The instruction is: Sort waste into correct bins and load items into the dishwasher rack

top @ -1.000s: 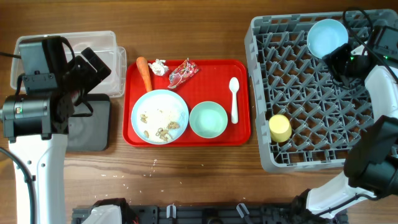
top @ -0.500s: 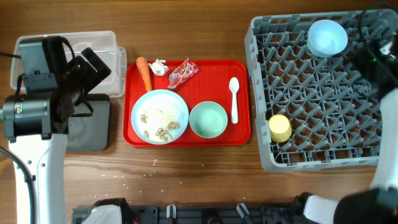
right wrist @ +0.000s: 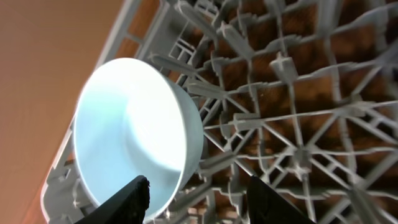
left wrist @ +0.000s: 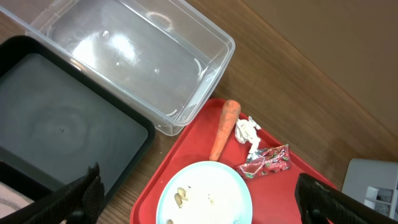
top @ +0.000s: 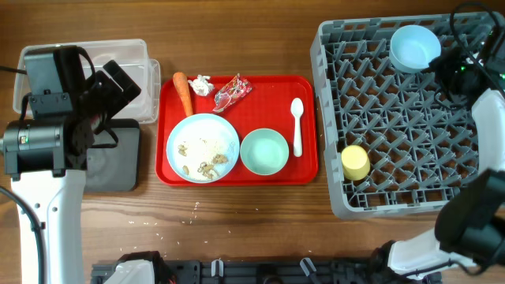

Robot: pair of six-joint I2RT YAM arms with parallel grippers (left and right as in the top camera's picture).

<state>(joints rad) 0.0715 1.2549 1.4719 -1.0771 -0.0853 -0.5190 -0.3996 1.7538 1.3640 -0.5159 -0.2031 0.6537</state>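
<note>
The light blue bowl (top: pixel 415 47) (right wrist: pixel 137 130) rests tilted at the middle of the far side of the grey dishwasher rack (top: pixel 325 95) (right wrist: pixel 292 93). My right gripper (top: pixel 458 67) (right wrist: pixel 202 202) is open just beside it, with the bowl's rim between the fingers but not pinched. A yellow-green cup (top: pixel 355 162) lies in the rack. On the red tray (top: pixel 304 170) sit a carrot (top: pixel 183 93) (left wrist: pixel 225 127), tissue (top: pixel 203 84), wrapper (top: pixel 232 92), light blue plate (top: pixel 203 147) with food scraps (top: pixel 201 164), pale green bowl (top: pixel 264 151) and white spoon (top: pixel 297 126). My left gripper (top: pixel 118 83) (left wrist: pixel 205 202) hangs open to the left of the red tray.
The clear tub (top: pixel 134 55) (left wrist: pixel 137 62) and the black tray (top: pixel 118 158) (left wrist: pixel 56 130) stand left of the red tray, partly under my left arm. A few crumbs lie on the wooden table in front of the red tray.
My right gripper has opened and moved slightly right of the light blue bowl, which stays in the rack. The left arm has not moved.
</note>
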